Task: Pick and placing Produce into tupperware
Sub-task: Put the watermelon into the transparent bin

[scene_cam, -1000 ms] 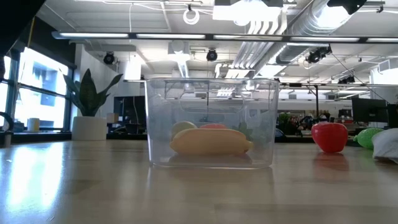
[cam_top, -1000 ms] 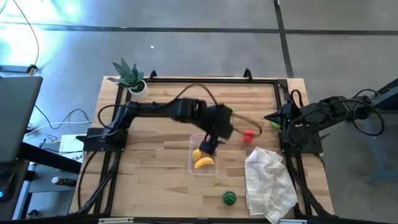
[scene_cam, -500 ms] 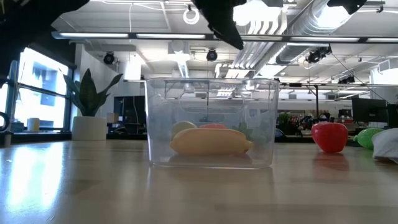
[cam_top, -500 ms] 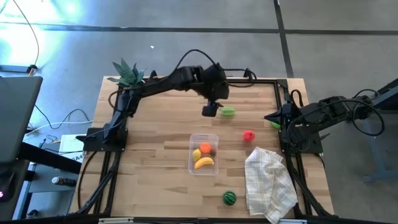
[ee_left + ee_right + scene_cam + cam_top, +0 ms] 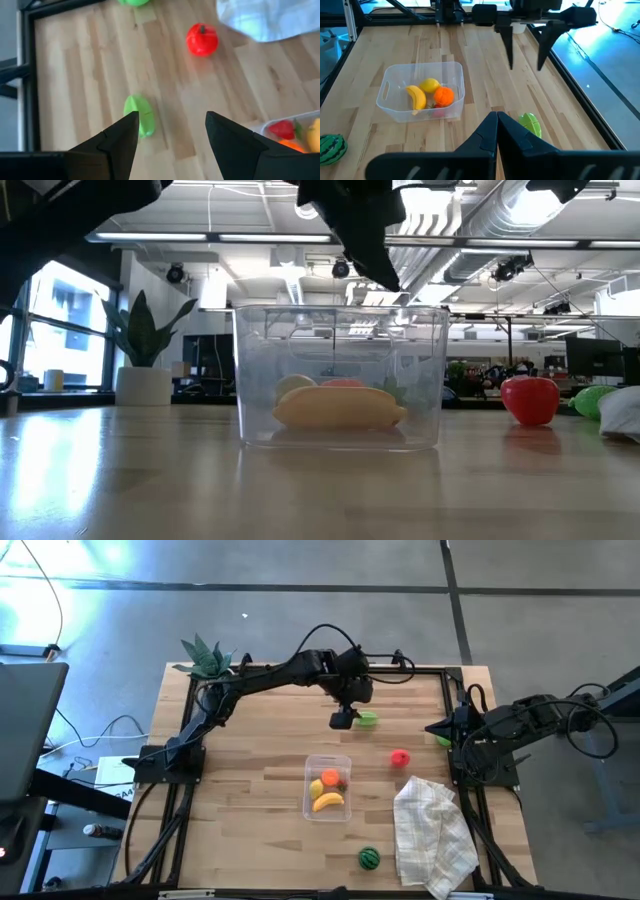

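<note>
The clear tupperware [image 5: 328,786] stands mid-table and holds a yellow banana [image 5: 328,802], a lemon [image 5: 430,84], an orange [image 5: 444,95] and a red piece [image 5: 283,128]. My left gripper [image 5: 343,721] hovers open above the table, just left of a light green piece [image 5: 140,115] that lies on the wood. A red tomato [image 5: 400,757] lies right of the tub. The striped watermelon [image 5: 369,858] sits near the front edge. My right gripper [image 5: 496,125] waits shut at the right edge, with another green piece [image 5: 530,124] lying just before it.
A white checked cloth [image 5: 432,835] lies crumpled at the near right, beside the watermelon. A spiky potted plant [image 5: 210,665] stands at the far left corner. A black frame rail [image 5: 320,668] runs around the table. Bare wood lies left of the tub.
My left gripper has left its place over the tupperware and swung toward the table's far edge, then shifted slightly right to the light green piece. The orange in the tub, covered by the gripper before, now shows. The right arm has kept still.
</note>
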`<action>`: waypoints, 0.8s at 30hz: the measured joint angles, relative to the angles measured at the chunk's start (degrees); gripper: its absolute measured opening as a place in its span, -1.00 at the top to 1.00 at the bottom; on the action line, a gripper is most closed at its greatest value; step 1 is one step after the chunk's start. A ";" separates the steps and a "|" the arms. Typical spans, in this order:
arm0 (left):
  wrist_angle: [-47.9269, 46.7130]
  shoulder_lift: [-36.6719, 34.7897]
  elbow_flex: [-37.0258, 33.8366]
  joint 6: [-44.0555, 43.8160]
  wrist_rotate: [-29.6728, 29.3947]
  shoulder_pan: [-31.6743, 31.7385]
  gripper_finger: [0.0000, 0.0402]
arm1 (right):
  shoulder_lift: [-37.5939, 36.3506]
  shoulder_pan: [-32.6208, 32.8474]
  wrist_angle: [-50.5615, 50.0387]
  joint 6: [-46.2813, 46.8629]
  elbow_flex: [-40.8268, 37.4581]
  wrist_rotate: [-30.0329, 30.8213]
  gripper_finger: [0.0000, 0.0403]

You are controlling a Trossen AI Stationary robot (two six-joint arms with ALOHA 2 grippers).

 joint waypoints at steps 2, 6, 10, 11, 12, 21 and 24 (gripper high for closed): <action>1.50 -0.07 0.01 -0.52 2.38 -0.37 -0.10 | 0.00 0.00 0.00 0.00 0.00 0.02 1.00; 1.89 -0.43 0.03 -0.56 5.43 -1.82 -0.05 | 0.00 0.00 0.00 0.00 -0.02 0.02 1.00; -1.10 -2.77 0.05 -0.30 6.14 -3.69 0.03 | 0.00 0.02 0.00 0.00 -0.02 0.00 1.00; -2.26 -3.26 0.05 -0.30 5.99 -4.31 0.05 | 0.00 0.00 0.00 0.00 -0.01 0.02 1.00; -2.79 -3.53 0.07 -0.28 5.72 -5.07 0.06 | 0.00 0.00 0.00 0.00 0.00 0.01 1.00; -10.36 -6.11 0.12 -0.09 3.18 -12.21 0.19 | 0.00 0.01 -0.01 0.00 -0.01 0.01 1.00; -12.79 -7.72 0.03 0.34 0.06 -15.12 0.22 | 0.00 0.00 0.00 0.00 -0.01 0.02 1.00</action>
